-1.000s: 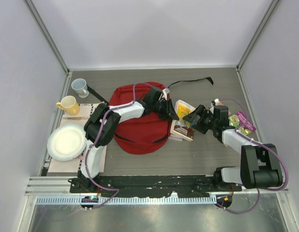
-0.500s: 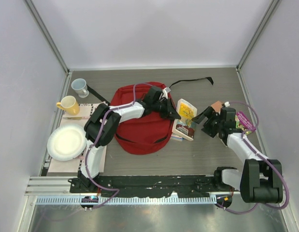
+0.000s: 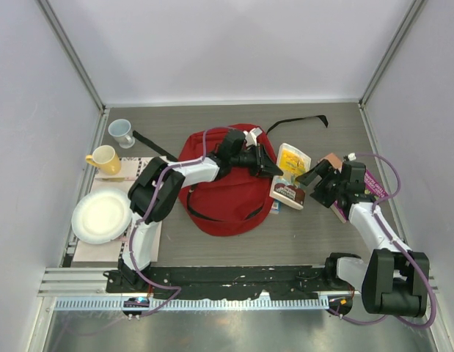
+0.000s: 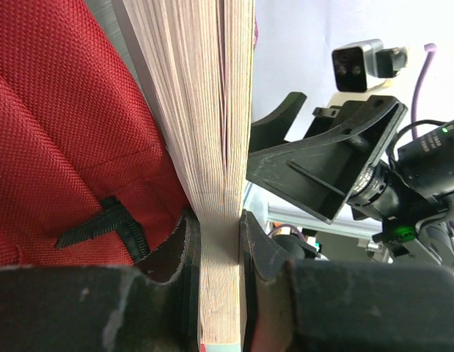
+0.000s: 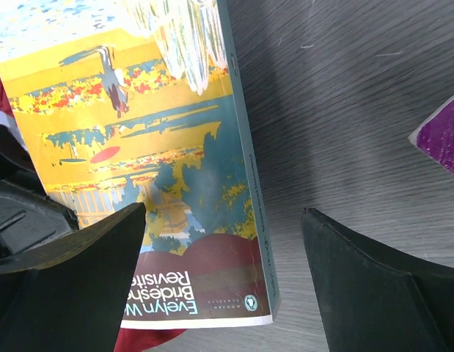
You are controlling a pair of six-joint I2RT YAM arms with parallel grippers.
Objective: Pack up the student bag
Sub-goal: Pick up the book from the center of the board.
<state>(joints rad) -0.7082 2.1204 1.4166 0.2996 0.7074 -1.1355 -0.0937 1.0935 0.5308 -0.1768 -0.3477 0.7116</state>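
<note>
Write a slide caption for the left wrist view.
Left gripper clamps the paperback by its page edge, beside the red student bag.

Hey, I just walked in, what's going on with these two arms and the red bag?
The left claw is clamped on the page edge of a yellow-covered paperback, holding it right beside the red student bag, which lies on the table. The right claw hovers wide open over the book's cover, gripping nothing. The book is not inside the bag yet.
</note>
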